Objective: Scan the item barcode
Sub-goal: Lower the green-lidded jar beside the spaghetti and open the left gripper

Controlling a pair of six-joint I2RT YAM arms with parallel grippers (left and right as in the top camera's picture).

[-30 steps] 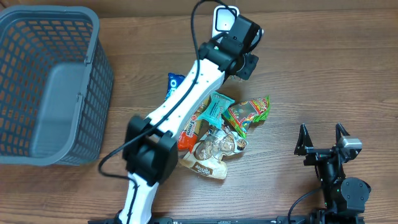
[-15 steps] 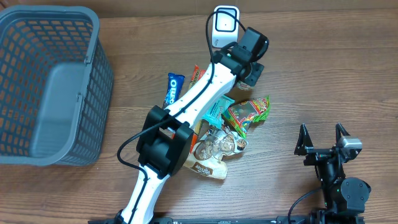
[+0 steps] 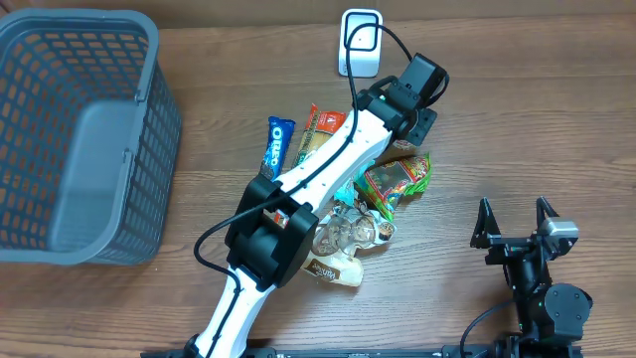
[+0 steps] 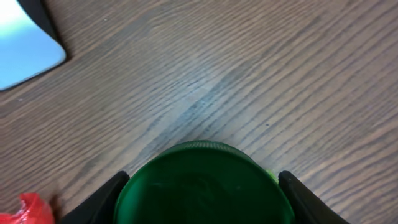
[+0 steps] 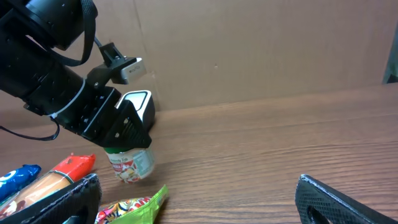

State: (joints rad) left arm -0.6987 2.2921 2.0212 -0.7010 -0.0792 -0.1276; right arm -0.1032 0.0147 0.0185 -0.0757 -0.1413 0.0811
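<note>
My left gripper [image 3: 421,100] is shut on a small cup with a green lid [image 4: 202,186] and a white printed label [image 5: 130,163], gripping it by the lid. The cup hangs low over the table, slightly tilted, just in front and to the right of the white barcode scanner [image 3: 360,42]. The scanner stands at the table's back edge and also shows as a pale corner [image 4: 25,43] in the left wrist view. In the overhead view the gripper hides the cup. My right gripper [image 3: 515,221] rests open at the front right with nothing between its fingers [image 5: 336,199].
A grey mesh basket [image 3: 164,119] stands at the left. A pile of snacks lies mid-table under the left arm: an Oreo pack [image 3: 277,146], a green bag [image 3: 397,179], a clear packet [image 3: 348,231].
The left arm has swung right and a little toward the front with the cup, uncovering the scanner. The right arm has not moved.
</note>
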